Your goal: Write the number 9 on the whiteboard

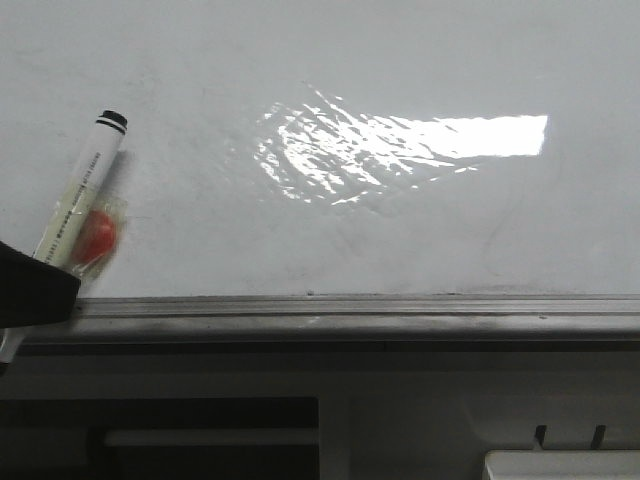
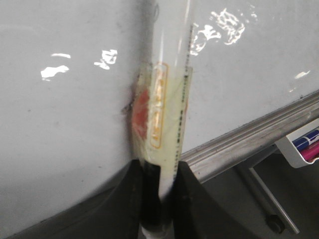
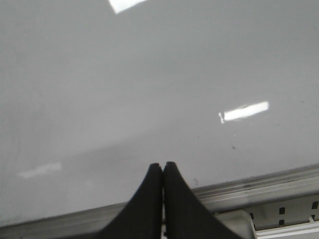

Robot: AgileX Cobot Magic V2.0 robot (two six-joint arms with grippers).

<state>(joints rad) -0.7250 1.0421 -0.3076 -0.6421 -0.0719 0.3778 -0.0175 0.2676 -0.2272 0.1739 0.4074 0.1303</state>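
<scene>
The whiteboard [image 1: 400,230] fills the front view, glossy white-grey with a bright patch of glare. The number 9 is out of view. My left gripper [image 1: 45,275] is at the lower left, over the board's near rail [image 1: 400,308]. It is shut on a white marker [image 1: 85,190] with a red and yellow label, whose black end [image 1: 113,120] points up across the board. In the left wrist view, the marker [image 2: 167,99] runs out from between the gripper's [image 2: 160,169] black fingers. My right gripper [image 3: 163,165] is shut on nothing above the board [image 3: 149,74].
A grey metal rail [image 3: 259,186] runs along the board's near edge. A small white tray [image 2: 299,152] beside the board holds a blue and a pink marker. A white box-shaped object [image 1: 560,465] sits at the lower right of the front view.
</scene>
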